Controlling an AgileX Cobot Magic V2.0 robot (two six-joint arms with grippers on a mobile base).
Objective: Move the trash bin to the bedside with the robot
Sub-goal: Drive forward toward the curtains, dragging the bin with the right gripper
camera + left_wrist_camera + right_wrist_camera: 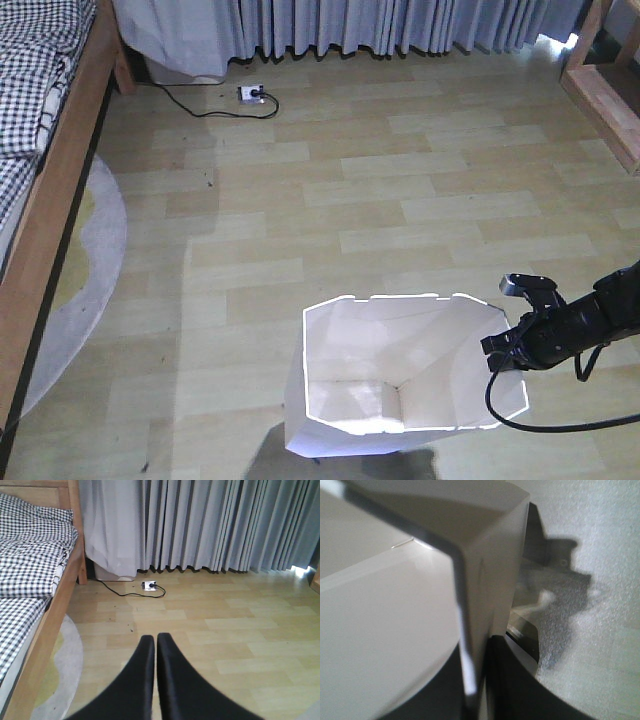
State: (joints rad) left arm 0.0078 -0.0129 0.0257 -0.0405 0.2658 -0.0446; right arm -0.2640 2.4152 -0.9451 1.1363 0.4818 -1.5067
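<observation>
White plastic, thin in the wall, makes up the trash bin [400, 345], with an angular rim and a cream inside that narrows toward the bottom. It is low in the front view, a little right of the middle, over the pale wooden floor [400, 200], and its mouth faces up toward the camera. I cannot tell whether its base rests flat on the boards.

From the right edge a black arm [600, 310] reaches in nearly level, elbow out of sight, with a black cable [560, 425] looping beneath it. Its right claw [512, 342] meets the bin at the right side of the rim. At the right wrist the bin's wall [395, 620] fills the left of the picture, and the right claw [472, 700] has one dark finger inside the wall and one outside, clenched on the rim edge between them.

At the left wrist the left claw [156, 650] points level across the room, its two black fingers [142, 680] pressed together on nothing.

Well apart from the bin, along the left side, stands the bed [55, 190], with a light brown wooden frame and black-and-white check bedding [30, 60]. A grey round rug [105, 240] lies partly under it. By the grey curtains [350, 25] a white power strip [252, 95] lies on the floor; any marking on it is too small to read.
</observation>
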